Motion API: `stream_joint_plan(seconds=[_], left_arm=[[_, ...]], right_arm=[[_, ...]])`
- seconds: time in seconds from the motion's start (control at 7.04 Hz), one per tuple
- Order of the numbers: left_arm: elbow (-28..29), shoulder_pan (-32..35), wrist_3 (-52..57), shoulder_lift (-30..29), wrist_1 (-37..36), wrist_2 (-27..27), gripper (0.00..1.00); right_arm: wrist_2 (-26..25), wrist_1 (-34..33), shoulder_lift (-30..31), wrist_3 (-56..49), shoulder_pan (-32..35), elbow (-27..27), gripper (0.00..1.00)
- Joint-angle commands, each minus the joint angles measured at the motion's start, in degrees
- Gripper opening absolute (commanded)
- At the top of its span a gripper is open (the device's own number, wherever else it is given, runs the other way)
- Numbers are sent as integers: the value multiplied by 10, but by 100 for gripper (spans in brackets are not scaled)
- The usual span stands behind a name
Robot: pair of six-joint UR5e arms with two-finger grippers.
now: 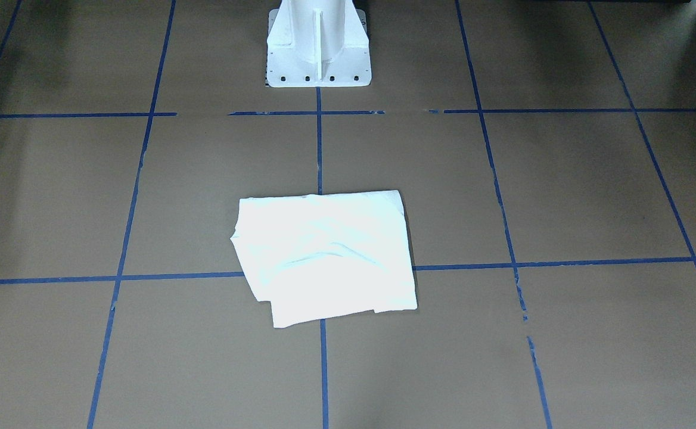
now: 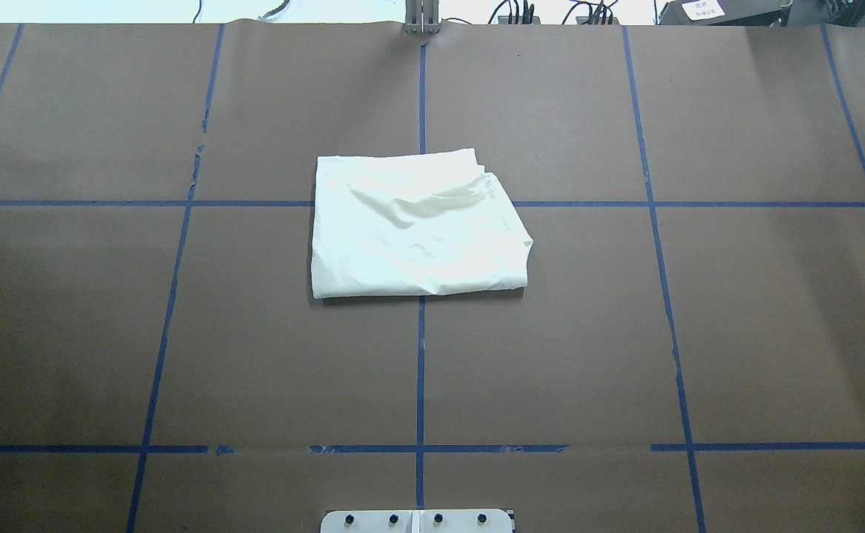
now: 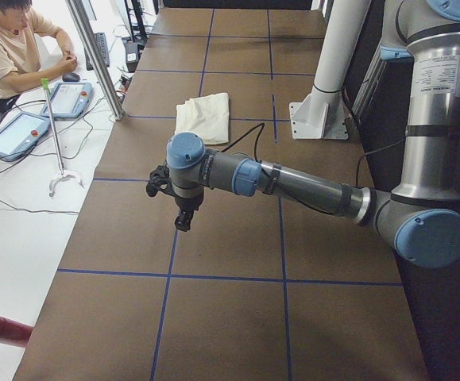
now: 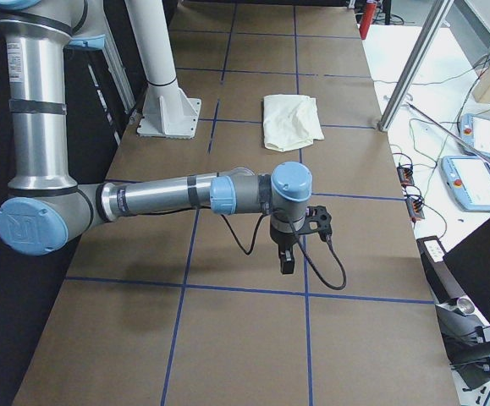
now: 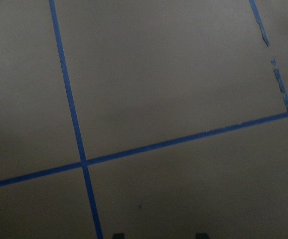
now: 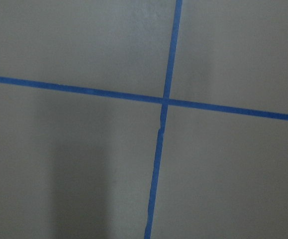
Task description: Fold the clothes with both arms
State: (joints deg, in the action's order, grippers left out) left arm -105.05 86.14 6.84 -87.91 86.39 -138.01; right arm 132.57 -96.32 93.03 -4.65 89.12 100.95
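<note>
The cream-white shirt (image 1: 324, 256) lies folded into a rough rectangle at the table's middle, plain side up, its print hidden. It also shows in the overhead view (image 2: 418, 226) and both side views (image 3: 204, 117) (image 4: 291, 120). My left gripper (image 3: 182, 221) hangs over bare table far from the shirt. In the left wrist view its two fingertips (image 5: 118, 235) stand apart at the bottom edge with nothing between them. My right gripper (image 4: 285, 260) hangs over bare table at the other end. I cannot tell whether it is open or shut.
The white pedestal base (image 1: 318, 47) stands at the robot's side of the brown table, which is marked by blue tape lines (image 2: 421, 370). A seated person (image 3: 11, 40) and tablets (image 3: 71, 99) are beyond the table's far edge, next to a metal post (image 3: 94, 59).
</note>
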Motion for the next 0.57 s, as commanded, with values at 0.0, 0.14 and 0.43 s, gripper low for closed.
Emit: stream_joint_plan(seconds=[0.0, 0.14, 0.43], left_arm=[[-4, 4, 25, 34, -17, 1, 100], [11, 5, -16, 33, -17, 5, 100], [38, 26, -58, 20, -7, 9, 100]], right_arm=[[14, -4, 29, -5, 3, 2, 100], [13, -4, 30, -5, 3, 2, 100], [16, -4, 37, -8, 3, 6, 100]])
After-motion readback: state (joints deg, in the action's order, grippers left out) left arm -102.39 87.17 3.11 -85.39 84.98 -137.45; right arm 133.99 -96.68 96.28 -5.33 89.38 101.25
